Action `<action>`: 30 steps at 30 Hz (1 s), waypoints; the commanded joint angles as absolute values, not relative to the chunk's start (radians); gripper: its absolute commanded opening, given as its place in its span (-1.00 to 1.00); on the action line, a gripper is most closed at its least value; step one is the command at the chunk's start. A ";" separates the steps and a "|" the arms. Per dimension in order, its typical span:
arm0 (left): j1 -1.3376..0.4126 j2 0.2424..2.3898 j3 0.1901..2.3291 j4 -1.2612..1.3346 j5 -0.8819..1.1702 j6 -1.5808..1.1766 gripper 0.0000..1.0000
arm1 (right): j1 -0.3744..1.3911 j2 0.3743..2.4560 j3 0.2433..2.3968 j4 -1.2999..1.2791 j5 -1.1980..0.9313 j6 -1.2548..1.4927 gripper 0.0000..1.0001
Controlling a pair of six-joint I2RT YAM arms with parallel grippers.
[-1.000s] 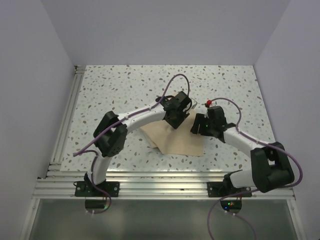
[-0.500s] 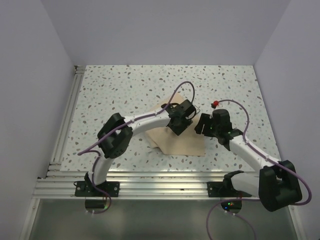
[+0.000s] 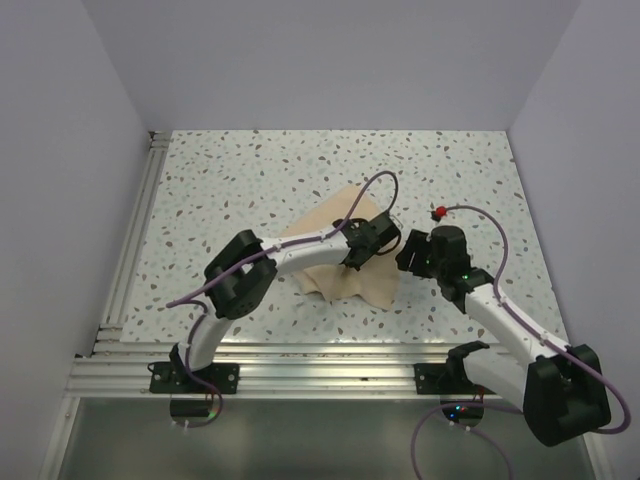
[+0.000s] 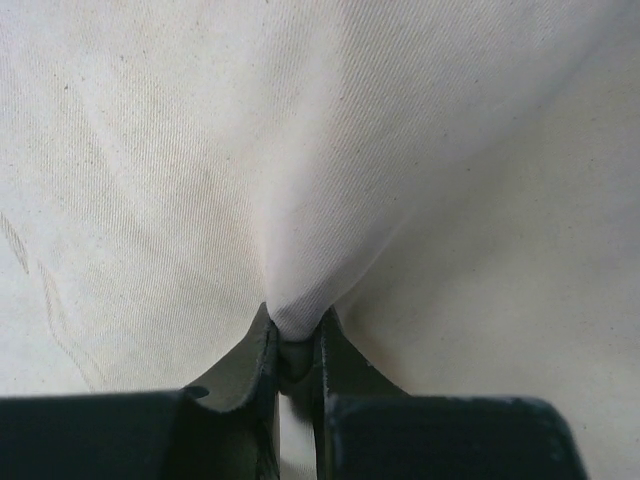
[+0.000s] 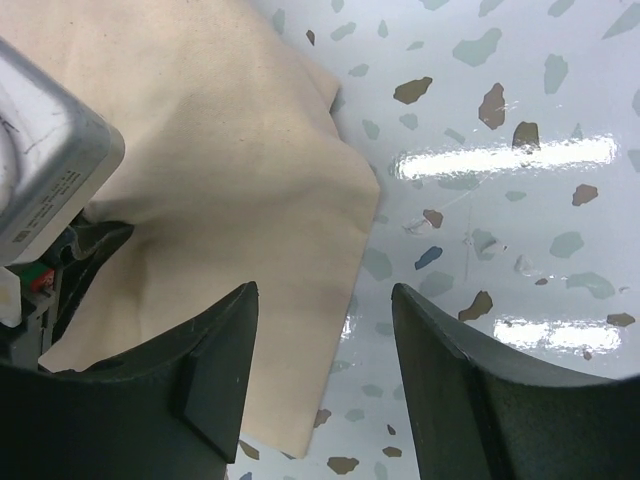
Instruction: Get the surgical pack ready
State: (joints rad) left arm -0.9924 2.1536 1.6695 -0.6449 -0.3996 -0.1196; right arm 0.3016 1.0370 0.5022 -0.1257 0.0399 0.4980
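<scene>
While tight on cloth [image 4: 330, 180], left claw [image 4: 295, 340].

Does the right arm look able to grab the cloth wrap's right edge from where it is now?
Probably yes. The right gripper hangs open right over the cloth wrap where its edge meets the table. The left gripper, shut on a fold, sits close alongside but not across that edge.

A glossy speckled tabletop [image 3: 250, 170] lay between plain pale walls [image 3: 330, 60], with aluminium rails [image 3: 300, 372] along its left and near edges.
</scene>
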 commanded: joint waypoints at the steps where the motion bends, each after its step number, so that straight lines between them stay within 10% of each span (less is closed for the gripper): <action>1: -0.989 2.211 1.644 -0.632 -0.443 -0.135 -1.00 | 0.299 1.005 0.488 -0.094 0.080 0.517 0.18; 30: -1.005 2.194 2.224 -1.155 -0.506 -0.163 -1.00 | 0.423 1.095 0.324 0.271 0.037 0.696 -0.25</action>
